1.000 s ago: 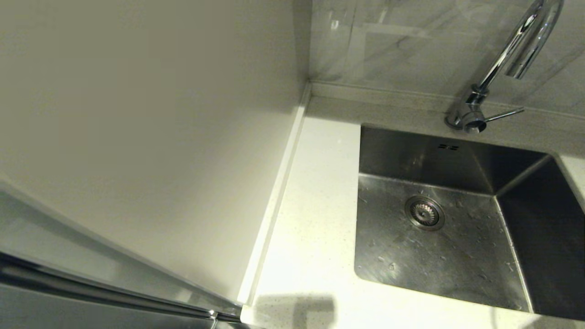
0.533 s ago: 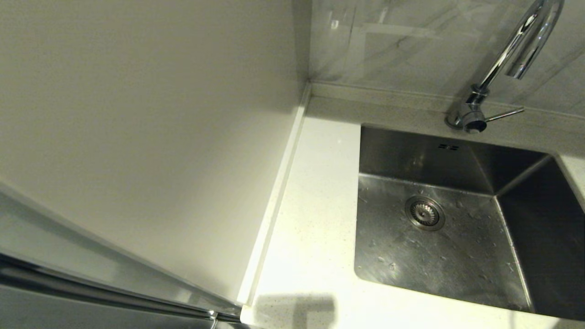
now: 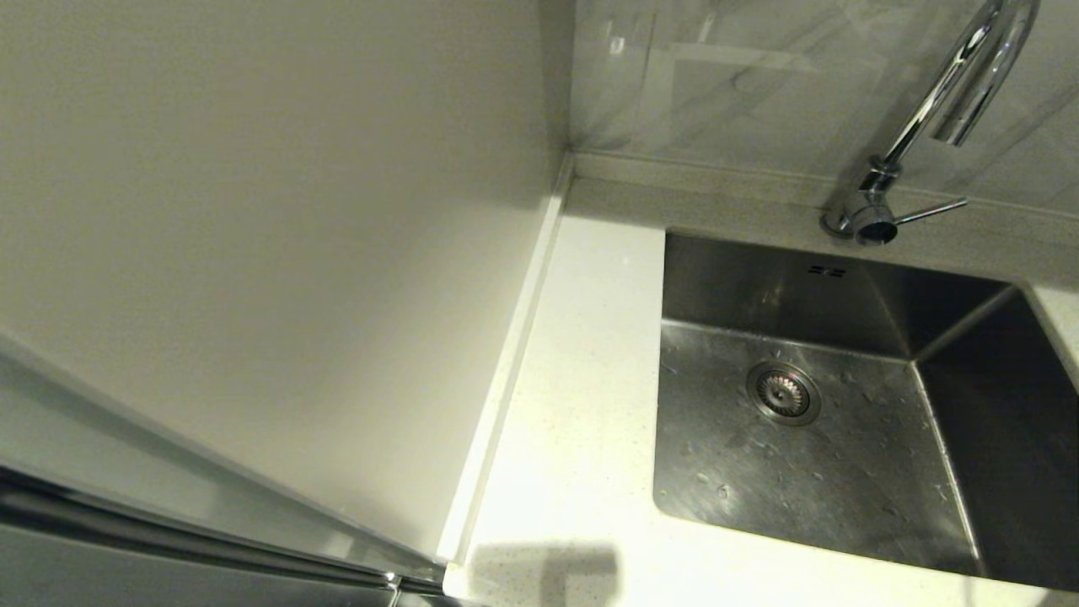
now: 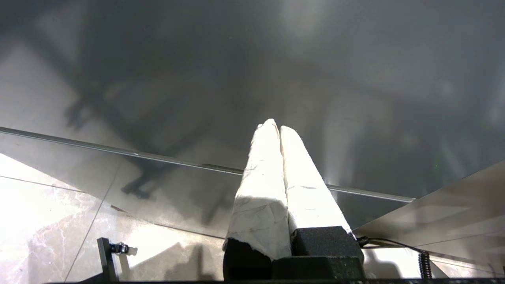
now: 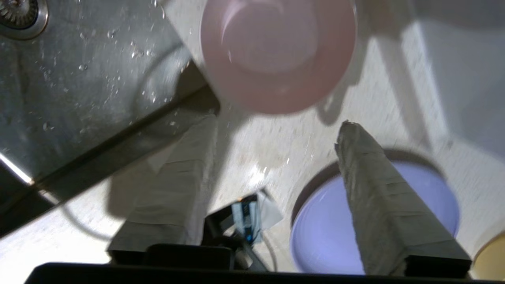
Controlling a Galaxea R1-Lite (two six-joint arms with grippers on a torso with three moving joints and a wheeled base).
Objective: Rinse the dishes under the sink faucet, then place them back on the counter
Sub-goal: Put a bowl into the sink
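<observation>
Counter [image 3: 582,405] of white speckled stone surrounds the steel sink [image 3: 809,455], wet around its drain strainer [image 3: 783,392]; the chrome faucet [image 3: 936,110] rises behind. Right gripper [image 5: 276,130], fingers spread wide, hovers over the counter between the pale pink bowl [image 5: 278,53] and lilac plate [image 5: 331,228]. Left gripper [image 4: 276,128] hangs aside, fingers pressed together.

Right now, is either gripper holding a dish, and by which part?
Nothing is held. The right gripper is open over the counter, short of the pink bowl. The left gripper is shut on nothing.
</observation>
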